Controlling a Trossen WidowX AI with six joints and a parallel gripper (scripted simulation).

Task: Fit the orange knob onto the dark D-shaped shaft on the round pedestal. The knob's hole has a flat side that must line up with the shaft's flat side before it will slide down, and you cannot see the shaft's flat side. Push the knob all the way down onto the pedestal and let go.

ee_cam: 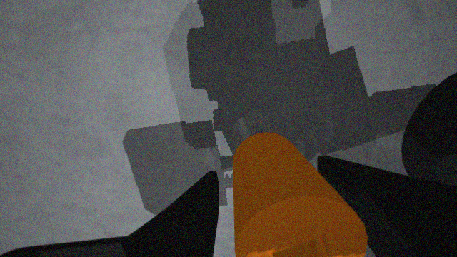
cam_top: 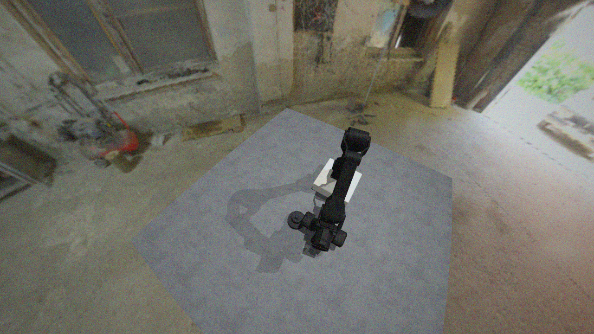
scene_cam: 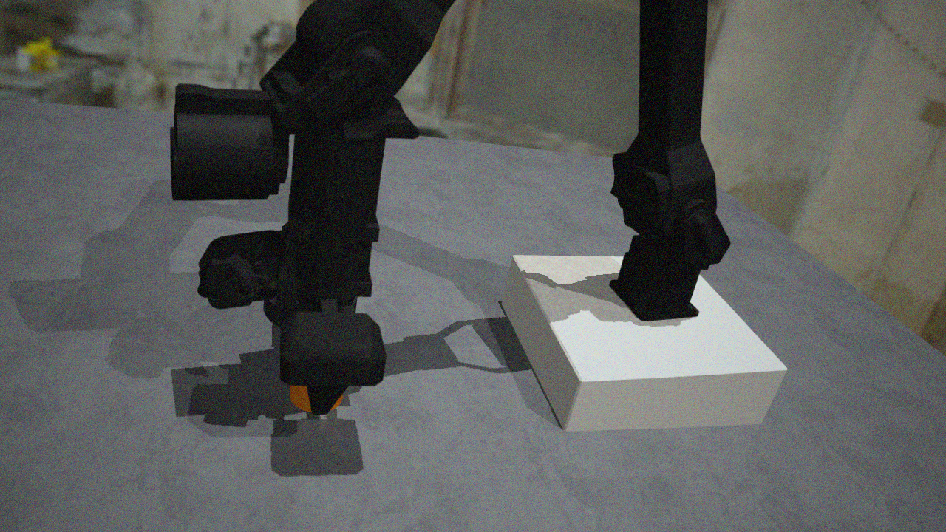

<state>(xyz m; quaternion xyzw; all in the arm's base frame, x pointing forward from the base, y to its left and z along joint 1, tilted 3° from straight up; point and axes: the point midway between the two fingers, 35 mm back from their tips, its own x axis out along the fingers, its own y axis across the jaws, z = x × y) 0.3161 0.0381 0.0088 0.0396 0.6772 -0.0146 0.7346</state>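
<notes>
Down low over the desk [cam_top: 373, 270] [scene_cam: 595, 476] [ee_cam: 71, 89], the end effector [scene_cam: 321, 398] [ee_cam: 266, 170]: fingers apart, one on either side of the orange knob [scene_cam: 301, 398] [ee_cam: 285, 178], with a clear gap along one side in the wrist view. Not clamped! Contact at the other finger, cannot tell. Fingertips out of sight in the top view, tucked beneath the black arm [cam_top: 344, 178] [scene_cam: 337, 198].

And the knob: upright on the desk, off the shaft, near the round pedestal [cam_top: 290, 224] [scene_cam: 273, 313] [ee_cam: 435, 135]. In the top view, a small dark shaft [cam_top: 296, 217] at the pedestal's middle, with nothing orange over it. In the exterior view, just a sliver of pedestal showing behind the end effector, most of it blocked.

Across the desk, a mottled grey-blue surface, with overlapping arm shadows stretching around knob and pedestal. Well apart from the knob, a pale block [cam_top: 325, 181] [scene_cam: 661, 350], with the arm's foot planted on top and shadow across part of it.

Beyond the desk edge, a worn room: stained, peeling wall [cam_top: 232, 54], large window [cam_top: 162, 33], rough floor [cam_top: 498, 207]. Low by the wall, a red object [cam_top: 129, 142], too blurred to name; farther along, an upright yellowish board [cam_top: 443, 79]. Off to the side, bright daylight and green foliage [cam_top: 554, 72]. In the exterior background, a blurry yellow patch [scene_cam: 41, 54].
</notes>
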